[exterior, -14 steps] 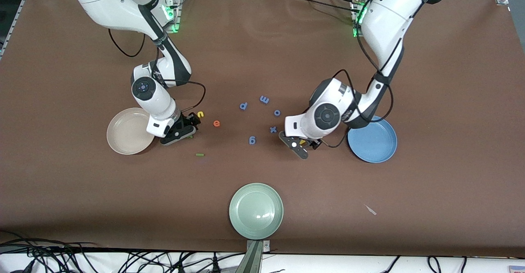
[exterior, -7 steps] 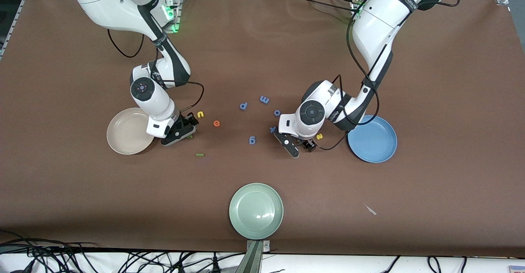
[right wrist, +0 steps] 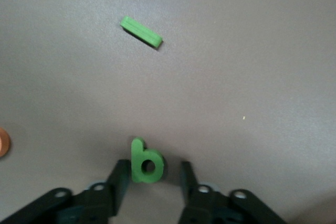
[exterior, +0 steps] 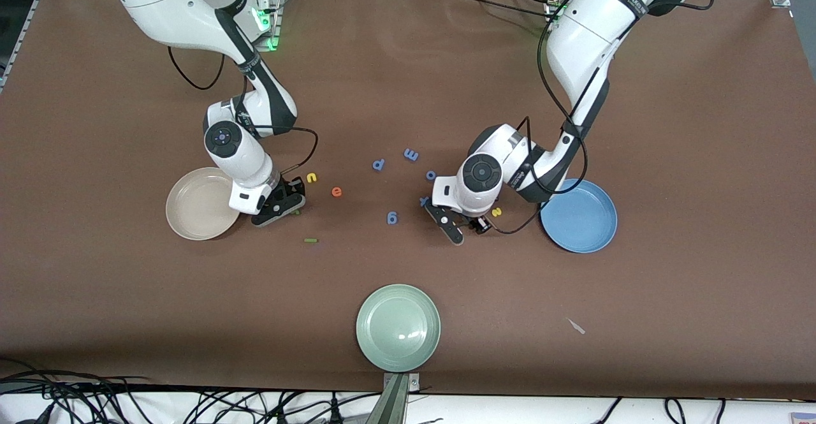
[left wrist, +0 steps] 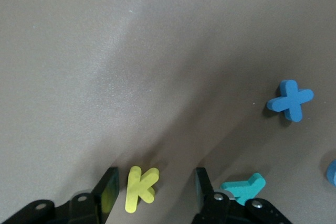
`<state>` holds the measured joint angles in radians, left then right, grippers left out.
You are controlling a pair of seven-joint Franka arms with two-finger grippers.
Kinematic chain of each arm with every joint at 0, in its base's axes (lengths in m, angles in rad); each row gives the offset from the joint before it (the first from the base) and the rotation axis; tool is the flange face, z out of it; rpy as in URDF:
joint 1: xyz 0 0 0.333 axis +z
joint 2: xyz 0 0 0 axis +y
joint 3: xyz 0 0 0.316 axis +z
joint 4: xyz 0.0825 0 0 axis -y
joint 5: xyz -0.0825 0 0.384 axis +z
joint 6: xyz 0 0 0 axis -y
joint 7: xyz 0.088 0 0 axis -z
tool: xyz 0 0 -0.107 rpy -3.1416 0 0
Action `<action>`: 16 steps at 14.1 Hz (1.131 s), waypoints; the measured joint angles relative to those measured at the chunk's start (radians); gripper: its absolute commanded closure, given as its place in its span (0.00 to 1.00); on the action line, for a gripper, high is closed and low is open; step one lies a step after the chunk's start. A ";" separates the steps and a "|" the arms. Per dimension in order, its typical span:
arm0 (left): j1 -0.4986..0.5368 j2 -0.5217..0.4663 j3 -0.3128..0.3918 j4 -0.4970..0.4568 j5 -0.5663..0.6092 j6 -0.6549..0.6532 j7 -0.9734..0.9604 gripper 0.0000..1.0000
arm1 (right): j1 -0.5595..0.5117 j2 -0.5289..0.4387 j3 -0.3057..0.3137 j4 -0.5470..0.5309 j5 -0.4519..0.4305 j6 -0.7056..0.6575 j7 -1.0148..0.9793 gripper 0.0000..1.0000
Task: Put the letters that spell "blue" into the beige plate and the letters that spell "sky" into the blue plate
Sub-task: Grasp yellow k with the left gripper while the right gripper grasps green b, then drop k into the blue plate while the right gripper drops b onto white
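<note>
Two flat foam letters, k [left wrist: 139, 187] and b [right wrist: 145, 162].

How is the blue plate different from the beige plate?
The blue plate is medium blue; the beige plate is cream. The blue plate lies toward the left arm's end of the table, beside the left gripper; the beige plate lies toward the right arm's end, beside the right gripper. Both are round, shallow, look the same size, and hold no letters.

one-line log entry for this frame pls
left tool: open, straddling yellow k | right tool: open, straddling green b | beige plate, blue plate: no letters in
</note>
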<state>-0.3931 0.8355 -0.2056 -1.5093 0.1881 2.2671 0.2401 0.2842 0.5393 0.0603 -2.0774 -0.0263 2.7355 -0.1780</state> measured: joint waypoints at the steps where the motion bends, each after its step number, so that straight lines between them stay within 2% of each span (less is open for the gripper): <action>1: 0.000 0.000 0.000 0.000 0.000 0.000 0.000 0.49 | 0.000 0.000 0.000 0.000 0.000 0.000 0.000 0.78; 2: 0.000 0.000 0.001 0.001 0.000 0.000 0.000 0.70 | 0.000 -0.001 0.000 0.001 0.000 0.000 0.000 0.81; 3: 0.000 0.000 0.005 0.003 0.002 0.000 0.000 0.86 | 0.000 -0.002 0.000 0.002 0.000 0.000 0.000 0.87; 4: 0.001 0.000 0.008 0.008 0.009 0.000 0.003 1.00 | 0.000 -0.002 0.000 0.002 0.000 0.000 0.000 0.88; 5: 0.001 0.000 0.009 0.011 0.024 0.000 0.004 1.00 | 0.000 -0.002 0.000 0.002 0.000 0.000 0.000 0.91; 9: 0.000 -0.001 0.007 0.014 0.047 -0.006 0.004 1.00 | -0.002 -0.001 0.000 0.013 0.000 -0.018 0.000 0.91; 12: 0.017 -0.016 0.010 0.045 0.047 -0.053 0.004 1.00 | -0.007 -0.004 -0.008 0.094 0.000 -0.168 0.000 0.91; 16: 0.124 -0.137 0.009 0.070 0.047 -0.265 0.007 1.00 | -0.018 -0.040 -0.058 0.182 0.000 -0.392 -0.007 0.90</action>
<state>-0.2696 0.6981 -0.1964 -1.4394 0.2355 2.0024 0.2473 0.2664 0.4995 0.0023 -1.8953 -0.0261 2.3433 -0.1853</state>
